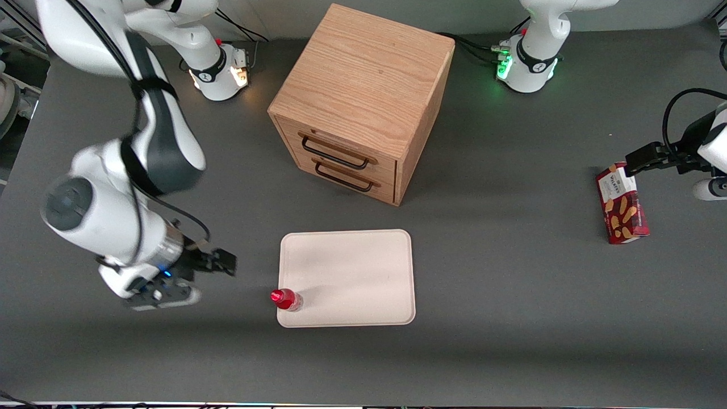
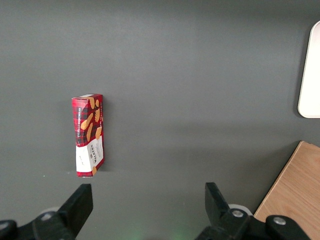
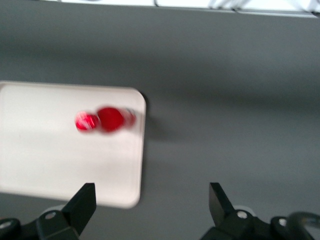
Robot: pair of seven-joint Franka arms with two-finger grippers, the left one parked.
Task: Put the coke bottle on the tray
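Observation:
The coke bottle (image 1: 285, 299), small and red with a red cap, stands upright on the cream-white tray (image 1: 352, 272), at the tray's corner nearest the front camera on the working arm's side. My right gripper (image 1: 224, 262) hovers above the bare table beside that end of the tray, apart from the bottle. It is open and empty. In the right wrist view the bottle (image 3: 106, 120) stands just inside the tray's rim (image 3: 140, 150), and the gripper (image 3: 152, 200) has its fingers spread wide over the tray's corner and the grey table.
A wooden drawer cabinet (image 1: 363, 102) with two drawers stands farther from the front camera than the tray. A red biscuit box (image 1: 622, 204) lies toward the parked arm's end of the table; it also shows in the left wrist view (image 2: 89, 135).

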